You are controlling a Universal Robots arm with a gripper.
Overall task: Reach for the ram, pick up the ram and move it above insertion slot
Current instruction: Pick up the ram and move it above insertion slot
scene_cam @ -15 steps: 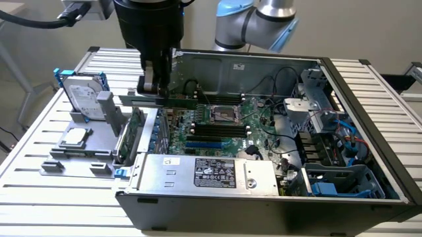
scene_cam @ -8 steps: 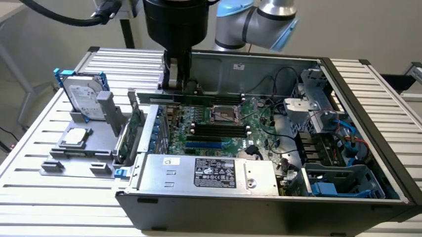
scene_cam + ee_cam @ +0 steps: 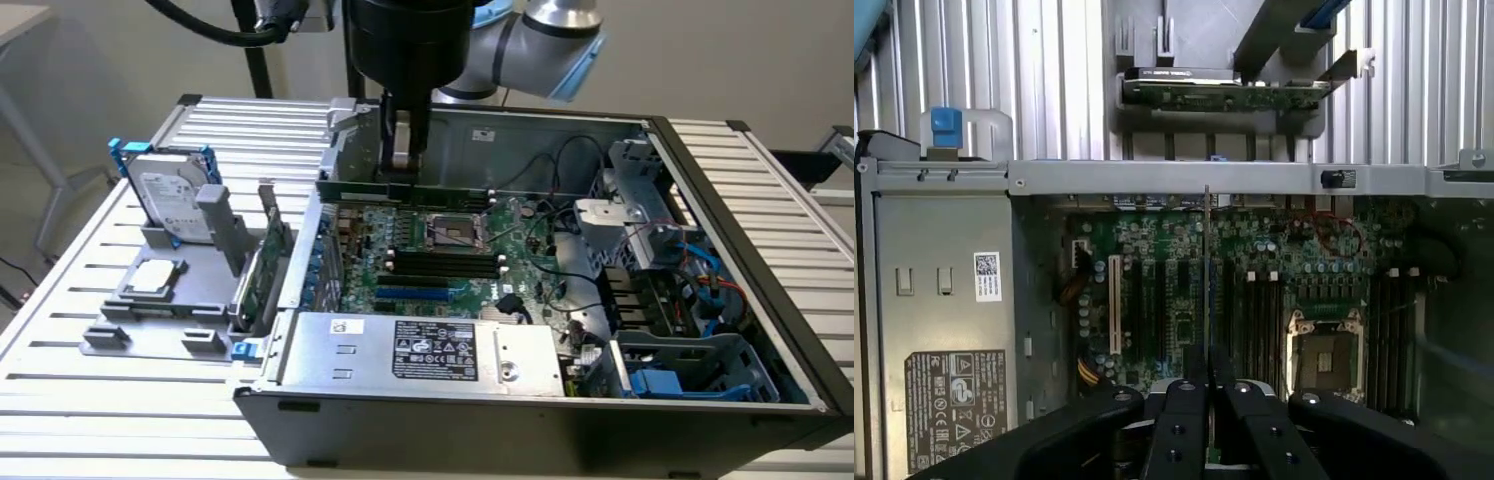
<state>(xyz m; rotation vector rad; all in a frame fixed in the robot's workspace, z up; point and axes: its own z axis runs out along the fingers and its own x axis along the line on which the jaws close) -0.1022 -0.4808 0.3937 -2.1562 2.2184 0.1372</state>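
My gripper (image 3: 400, 172) hangs over the middle of the motherboard (image 3: 427, 250), above the open computer case (image 3: 747, 290). It is shut on the ram (image 3: 447, 188), a long thin green stick held level above the board. In the wrist view the ram (image 3: 1207, 270) appears edge-on as a thin line running out from between the black fingers (image 3: 1184, 420) of my gripper (image 3: 1207, 400). The black memory slots (image 3: 441, 262) lie beside the CPU socket (image 3: 454, 232). In the wrist view these slots (image 3: 1259, 320) sit just to one side of the ram's line.
A silver hard drive (image 3: 174, 190) and a green expansion card (image 3: 274, 265) stand in a grey holder on the exterior view's left. The power supply (image 3: 427, 350) fills the case's near side. Cables (image 3: 561, 290) and a blue drive cage (image 3: 681, 380) crowd the exterior view's right.
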